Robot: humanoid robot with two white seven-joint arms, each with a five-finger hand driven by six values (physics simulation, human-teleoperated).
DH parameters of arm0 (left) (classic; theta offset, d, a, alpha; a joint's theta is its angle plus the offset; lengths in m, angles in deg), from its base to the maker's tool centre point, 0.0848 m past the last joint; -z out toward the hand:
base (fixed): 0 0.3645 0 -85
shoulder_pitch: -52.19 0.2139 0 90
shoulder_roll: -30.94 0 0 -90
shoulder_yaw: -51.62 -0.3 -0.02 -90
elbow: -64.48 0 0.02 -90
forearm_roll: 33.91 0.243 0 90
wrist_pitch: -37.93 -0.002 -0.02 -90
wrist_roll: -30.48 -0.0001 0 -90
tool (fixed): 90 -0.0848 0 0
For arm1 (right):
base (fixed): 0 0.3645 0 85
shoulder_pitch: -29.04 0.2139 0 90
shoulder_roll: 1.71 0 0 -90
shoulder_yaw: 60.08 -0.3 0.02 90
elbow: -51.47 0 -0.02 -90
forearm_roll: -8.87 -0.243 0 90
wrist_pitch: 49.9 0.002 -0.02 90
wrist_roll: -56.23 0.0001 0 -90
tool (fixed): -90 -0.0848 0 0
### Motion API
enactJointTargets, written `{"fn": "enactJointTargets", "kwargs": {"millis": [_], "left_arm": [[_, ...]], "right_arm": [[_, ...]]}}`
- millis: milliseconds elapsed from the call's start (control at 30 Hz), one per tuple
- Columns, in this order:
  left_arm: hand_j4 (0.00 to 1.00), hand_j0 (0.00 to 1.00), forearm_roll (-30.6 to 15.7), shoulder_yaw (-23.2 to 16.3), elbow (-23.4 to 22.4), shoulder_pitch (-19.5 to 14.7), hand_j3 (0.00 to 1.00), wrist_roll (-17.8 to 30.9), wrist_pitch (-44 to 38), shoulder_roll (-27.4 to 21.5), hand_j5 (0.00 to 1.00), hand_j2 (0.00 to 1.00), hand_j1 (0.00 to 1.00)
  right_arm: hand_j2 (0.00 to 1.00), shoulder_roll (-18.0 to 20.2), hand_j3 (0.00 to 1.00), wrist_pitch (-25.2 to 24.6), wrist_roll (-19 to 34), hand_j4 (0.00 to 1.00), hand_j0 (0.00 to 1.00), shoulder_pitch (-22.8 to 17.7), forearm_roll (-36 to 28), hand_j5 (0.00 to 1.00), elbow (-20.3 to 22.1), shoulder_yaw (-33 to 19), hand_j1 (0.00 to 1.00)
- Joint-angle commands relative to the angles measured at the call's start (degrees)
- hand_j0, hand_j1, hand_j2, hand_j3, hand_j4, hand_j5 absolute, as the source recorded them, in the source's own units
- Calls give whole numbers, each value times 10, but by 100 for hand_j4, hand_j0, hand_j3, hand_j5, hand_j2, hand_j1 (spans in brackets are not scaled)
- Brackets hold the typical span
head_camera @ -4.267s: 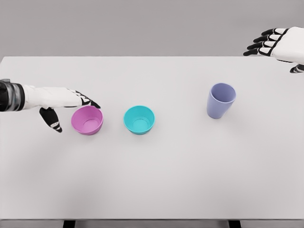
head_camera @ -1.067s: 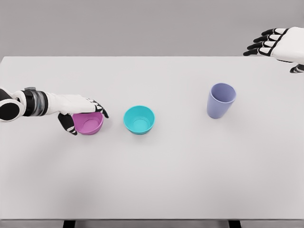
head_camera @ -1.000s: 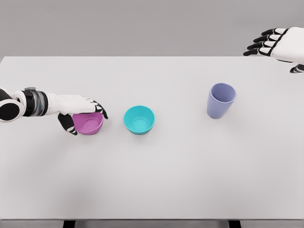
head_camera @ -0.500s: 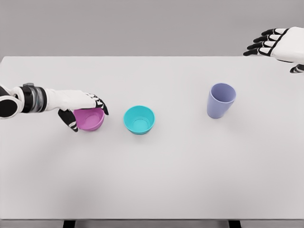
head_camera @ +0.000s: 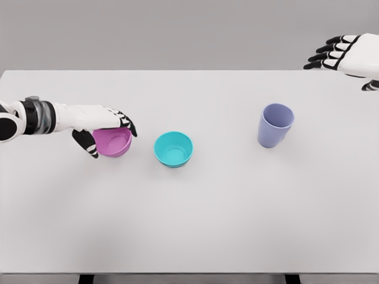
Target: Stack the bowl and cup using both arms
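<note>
- Pink bowl (head_camera: pixel 112 142) sits at the left of the frame, a little above mid-height, clasped by the left hand (head_camera: pixel 100 123), whose arm comes in from the left edge.
- Left fingers (head_camera: pixel 127 125) are curled over the bowl's far rim and the thumb is hooked round its near left side, so the hand is closed on the bowl.
- That bowl looks tilted, its mouth turned somewhat toward the camera; I judge it is just off the desk (head_camera: pixel 189 225), though whether its base is fully clear cannot be told.
- Teal bowl (head_camera: pixel 173 149) stands upright just right of the pink one, near it but not touching, with nothing inside it.
- Lavender cup (head_camera: pixel 275 125) stands upright at the right of centre, well apart from both bowls and untouched.
- Right hand (head_camera: pixel 346 54) hangs at the upper right corner of the frame, beyond the desk's far edge, its fingers loosely extended and holding nothing.
- Progress, as a judgement: the task is at an early stage, since nothing is stacked and only the first grasp is made.
- What is left: probably carrying the pink bowl across and setting it into the teal one, then the right hand fetching the cup and placing it on the stack.
</note>
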Motion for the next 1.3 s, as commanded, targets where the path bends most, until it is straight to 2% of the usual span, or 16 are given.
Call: {"fn": "enactJointTargets", "kwargs": {"millis": [0,500,1267], "left_arm": [[74,74,-3,3,7,0,74,0,0,-2,74,74,74],[74,74,-1,2,14,-25,74,0,21,7,74,74,74],[74,74,5,-6,14,-48,74,0,20,73,74,74,74]], "right_arm": [[100,1,100,-1,0,100,100,0,-2,100,0,0,100],[100,1,100,-1,0,100,100,-1,-2,100,0,0,100],[100,0,100,-1,0,100,100,-1,-2,100,0,0,100]]}}
